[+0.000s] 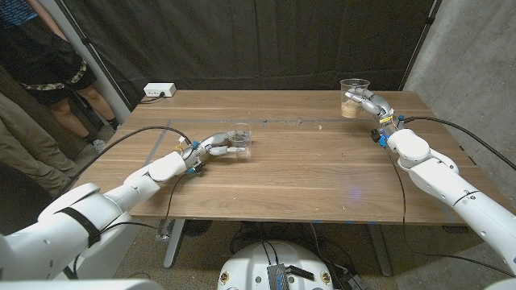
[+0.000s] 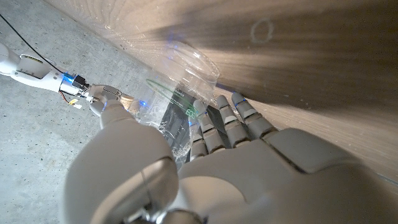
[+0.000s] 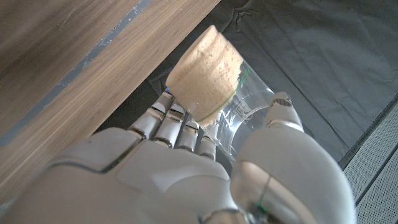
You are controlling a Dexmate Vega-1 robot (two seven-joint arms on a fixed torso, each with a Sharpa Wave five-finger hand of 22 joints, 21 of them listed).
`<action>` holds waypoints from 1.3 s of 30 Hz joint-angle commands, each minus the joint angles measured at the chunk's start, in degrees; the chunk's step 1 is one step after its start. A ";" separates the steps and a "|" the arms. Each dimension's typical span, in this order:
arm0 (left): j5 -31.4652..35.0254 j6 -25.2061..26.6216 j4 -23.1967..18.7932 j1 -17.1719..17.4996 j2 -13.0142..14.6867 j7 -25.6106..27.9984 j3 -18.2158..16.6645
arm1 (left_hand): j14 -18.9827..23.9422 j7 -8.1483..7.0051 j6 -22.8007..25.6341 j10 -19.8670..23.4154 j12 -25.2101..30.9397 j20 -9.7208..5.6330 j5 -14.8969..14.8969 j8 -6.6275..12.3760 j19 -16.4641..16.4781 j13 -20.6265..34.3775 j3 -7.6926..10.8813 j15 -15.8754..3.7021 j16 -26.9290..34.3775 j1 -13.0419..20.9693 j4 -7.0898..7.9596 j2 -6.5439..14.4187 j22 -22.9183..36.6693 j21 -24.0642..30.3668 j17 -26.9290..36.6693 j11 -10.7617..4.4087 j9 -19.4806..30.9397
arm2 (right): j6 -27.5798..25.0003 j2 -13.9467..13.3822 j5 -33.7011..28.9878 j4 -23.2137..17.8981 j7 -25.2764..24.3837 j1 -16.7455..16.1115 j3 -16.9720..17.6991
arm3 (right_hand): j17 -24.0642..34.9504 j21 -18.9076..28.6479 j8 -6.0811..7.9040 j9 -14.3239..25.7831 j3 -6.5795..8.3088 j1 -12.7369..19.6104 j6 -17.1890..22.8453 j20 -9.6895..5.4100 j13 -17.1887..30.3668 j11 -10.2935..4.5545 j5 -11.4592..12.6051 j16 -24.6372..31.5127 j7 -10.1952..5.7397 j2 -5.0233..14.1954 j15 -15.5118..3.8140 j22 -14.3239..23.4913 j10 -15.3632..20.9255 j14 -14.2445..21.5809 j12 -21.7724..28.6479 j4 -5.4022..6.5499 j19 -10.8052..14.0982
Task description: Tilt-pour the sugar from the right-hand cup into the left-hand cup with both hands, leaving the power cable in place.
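Gripping both cups already, nothing tipped yet. Left hand (image 1: 211,146) wraps an empty clear plastic cup (image 1: 240,142) near the desk's (image 1: 306,173) left-middle; fingers (image 2: 225,124) curl round its wall, thumb opposite. Farther off, right hand (image 1: 372,105) clasps the sugar cup (image 1: 354,96) by the far right edge, fingers closed on its side, brown sugar (image 3: 204,79) packed in its lower part. Thin plastic, light, probably crushable and slick: hold mid-wall, gently. Power cable (image 1: 133,133) runs along the left edge.

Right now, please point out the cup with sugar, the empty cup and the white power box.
cup with sugar (image 1: 353,98), head view, clear wall.
empty cup (image 1: 240,142), head view, side.
white power box (image 1: 159,91), head view, top.
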 commanded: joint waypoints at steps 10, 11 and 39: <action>-8.08 0.30 -2.08 2.35 -1.62 -4.35 -2.93 | 0.95 0.02 1.36 1.36 1.01 -0.44 0.25 0.94 1.12 0.67 -0.13 -7.43 0.23 1.28 -0.39 0.47 0.27 0.51 0.66 -0.12 0.54 | 0.20 -0.25 0.84 0.89 0.79 0.23 0.32 | 0.32 -0.11 0.07 -0.08 0.13 -0.02 0.37 -0.18 0.31 -0.16 -0.07 -0.28 -0.14 0.64 -9.98 0.23 0.37 0.30 0.30 0.34 -0.17; -8.66 0.84 -3.05 2.79 -1.41 -4.59 -3.22 | 1.06 0.03 1.40 1.34 1.03 -0.52 0.23 0.99 1.18 0.69 -0.14 -7.51 0.25 1.32 -0.40 0.50 0.27 0.54 0.69 -0.17 0.57 | 0.07 -0.26 0.94 0.79 0.74 0.16 0.38 | 0.33 -0.11 0.07 -0.08 0.12 -0.03 0.39 -0.17 0.32 -0.05 -0.07 -0.28 -0.11 0.63 -9.97 0.23 0.33 0.31 0.29 0.34 -0.17; -13.87 14.92 -23.97 12.09 2.57 0.13 -7.07 | 2.41 0.31 2.25 1.96 2.13 -0.78 -0.29 1.95 2.09 1.38 -0.46 -7.55 0.07 2.55 -0.70 1.20 0.27 0.92 1.36 -0.09 1.11 | 4.14 0.25 2.05 2.92 1.65 -0.40 0.88 | 0.62 -0.13 -0.02 -0.12 0.14 -0.02 0.59 -0.22 0.52 -0.15 -0.07 -0.53 -0.09 0.66 -10.02 0.23 0.45 0.49 0.29 0.27 -0.12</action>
